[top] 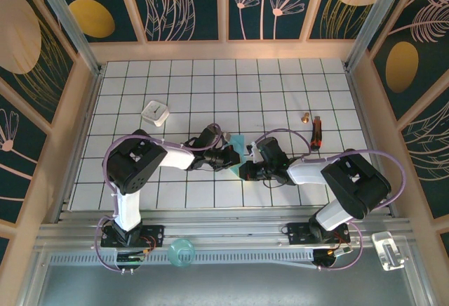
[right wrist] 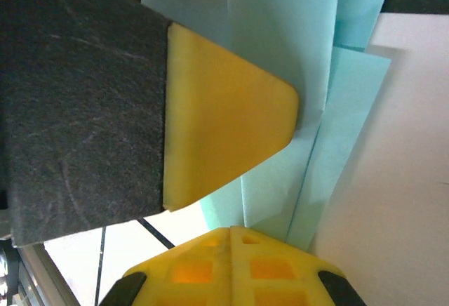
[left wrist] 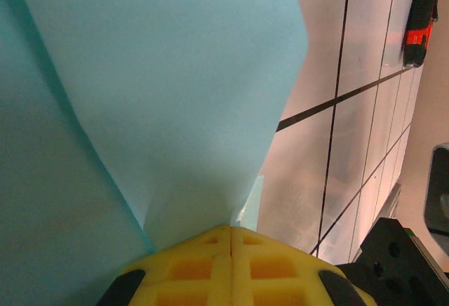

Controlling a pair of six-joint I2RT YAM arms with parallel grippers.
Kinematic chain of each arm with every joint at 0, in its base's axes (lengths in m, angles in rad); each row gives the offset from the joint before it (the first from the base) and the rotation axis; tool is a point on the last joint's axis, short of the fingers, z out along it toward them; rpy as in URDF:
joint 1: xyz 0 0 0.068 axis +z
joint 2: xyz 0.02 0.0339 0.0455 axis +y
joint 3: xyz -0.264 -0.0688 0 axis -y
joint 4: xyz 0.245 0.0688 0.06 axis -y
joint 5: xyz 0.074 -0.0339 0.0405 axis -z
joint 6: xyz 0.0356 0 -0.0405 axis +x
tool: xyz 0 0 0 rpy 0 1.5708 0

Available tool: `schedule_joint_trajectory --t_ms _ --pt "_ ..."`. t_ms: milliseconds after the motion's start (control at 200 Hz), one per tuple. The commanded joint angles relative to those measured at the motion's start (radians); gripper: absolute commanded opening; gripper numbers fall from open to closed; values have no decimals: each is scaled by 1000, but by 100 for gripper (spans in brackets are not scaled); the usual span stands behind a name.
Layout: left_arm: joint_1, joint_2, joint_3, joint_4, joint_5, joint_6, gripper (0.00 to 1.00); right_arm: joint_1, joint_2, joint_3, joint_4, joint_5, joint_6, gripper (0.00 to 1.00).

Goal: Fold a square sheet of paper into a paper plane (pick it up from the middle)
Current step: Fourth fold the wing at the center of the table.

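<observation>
**A:** Where's the paper (top: pixel 237 144)?
**B:** Mid-table (top: pixel 280 88), between the tips of the two arms and folded into layers.
**A:** Left gripper (left wrist: pixel 230 229)?
**B:** Closed tight. Its yellow fingers (left wrist: pixel 189 267) are pressed together with the paper's edge pinched at their tips, and the paper fans up and away from them.
**A:** And the right gripper (right wrist: pixel 230 230)?
**B:** Closed too, nipping the folded layers from the opposite side. The left one's yellow pad (right wrist: pixel 224 137) lies over the paper just beside it.
**A:** Anything else nearby?
**B:** A red-and-black tool (left wrist: pixel 421 18) lies off to the right, apart from the paper.
</observation>
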Motion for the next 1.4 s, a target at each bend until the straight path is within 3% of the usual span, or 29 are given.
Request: schedule_joint_trajectory --t_ms 0,721,1396 --pt "24 34 23 -35 -45 28 0 -7 36 -38 -192 55 -1 0" --pt "165 109 109 -121 -47 151 0 1 71 -40 -249 64 15 0" --pt "288 207 327 -216 -108 235 0 1 48 -54 -256 72 17 0"
